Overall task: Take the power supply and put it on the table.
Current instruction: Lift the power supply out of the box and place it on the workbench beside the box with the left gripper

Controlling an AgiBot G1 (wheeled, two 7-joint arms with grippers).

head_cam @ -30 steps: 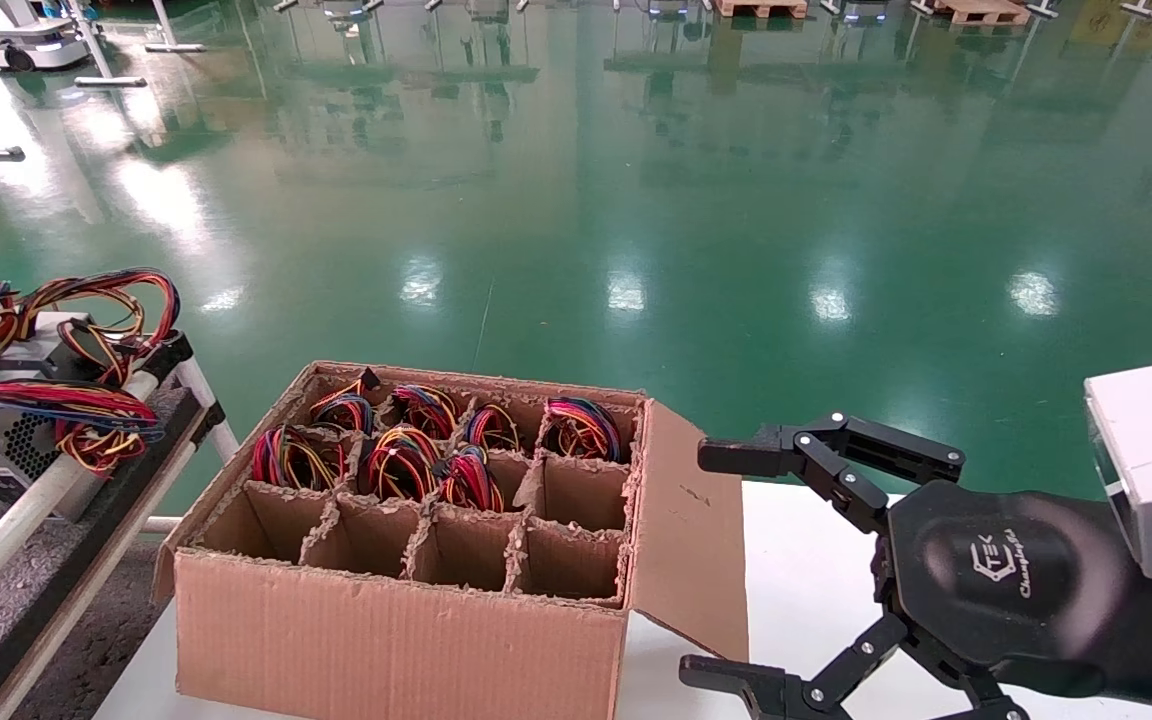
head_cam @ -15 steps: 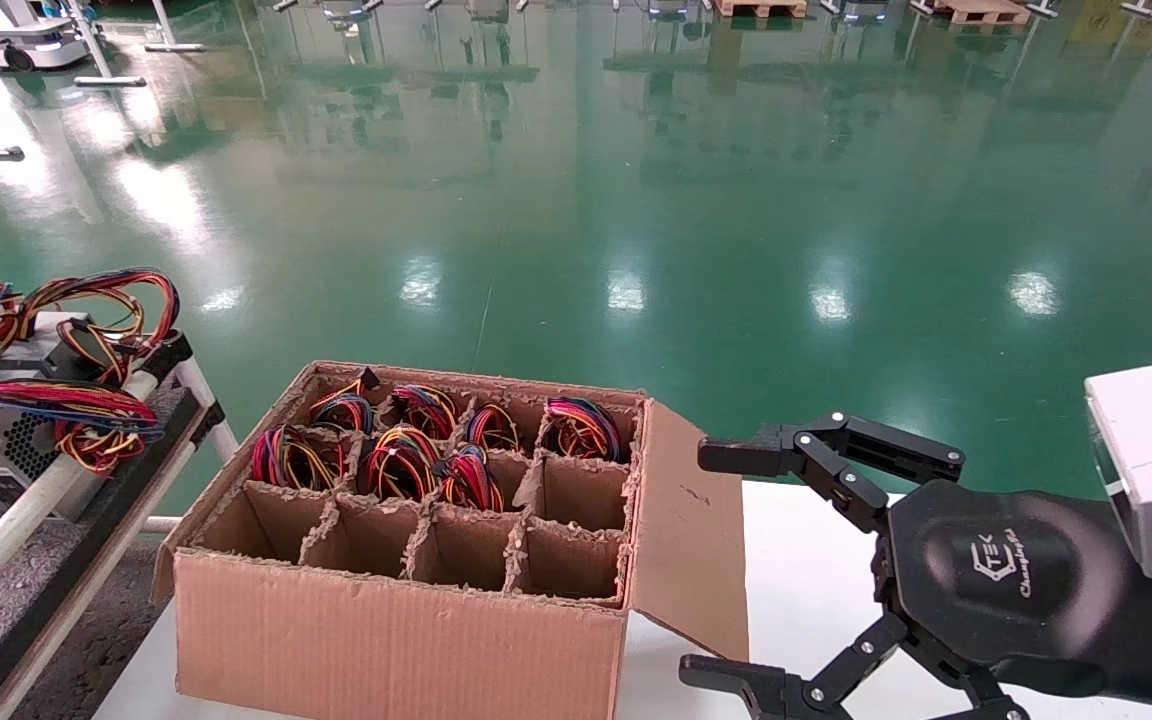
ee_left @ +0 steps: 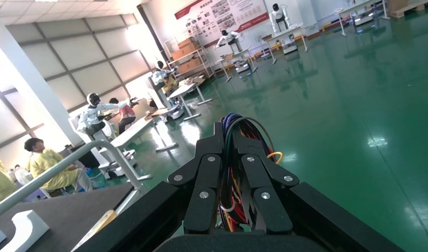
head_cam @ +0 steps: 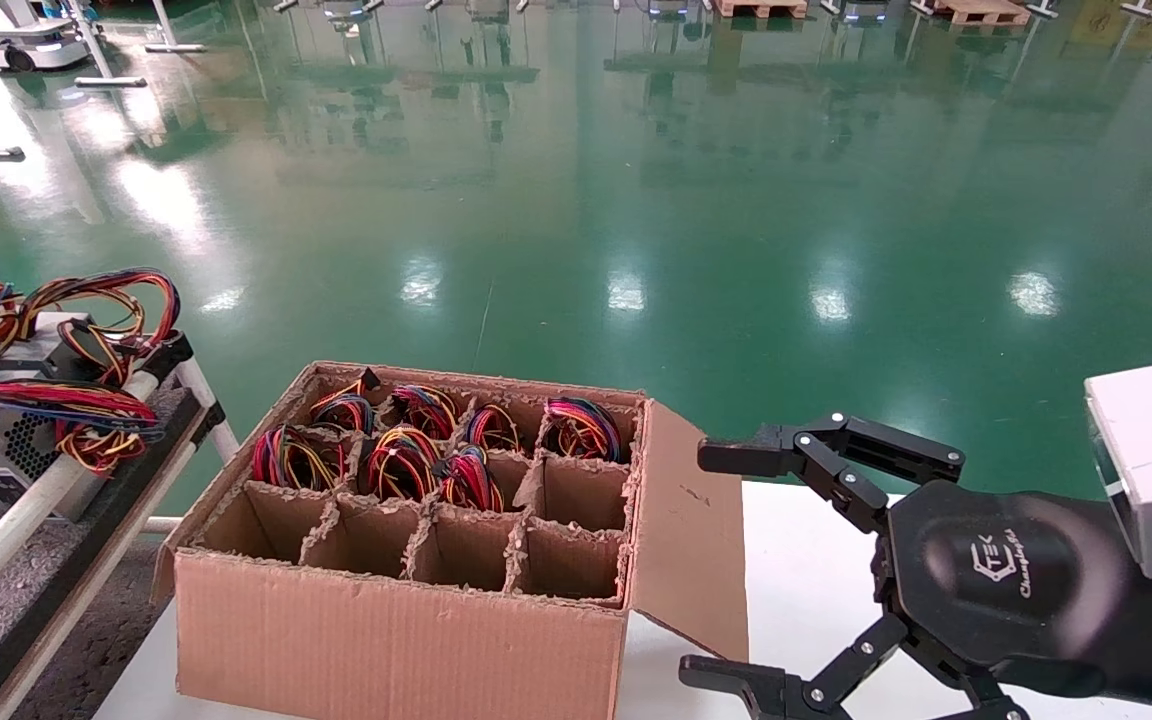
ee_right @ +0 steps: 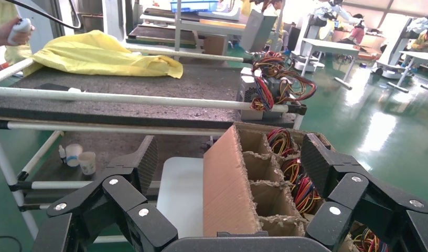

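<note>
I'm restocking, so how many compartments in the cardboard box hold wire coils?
7 wire coils: four across the back row, three in the middle row from the left. Front row looks empty; low ones could be hidden.

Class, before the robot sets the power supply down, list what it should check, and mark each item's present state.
1. Left gripper shut on the power supply wires: ok.
2. Power supply body free of snags: cannot tell, body hidden.
3. Right gripper open and holding nothing: ok.
4. Right gripper clear of the box: ok, it is beside it.
5. Bare table under the left gripper: cannot tell.
</note>
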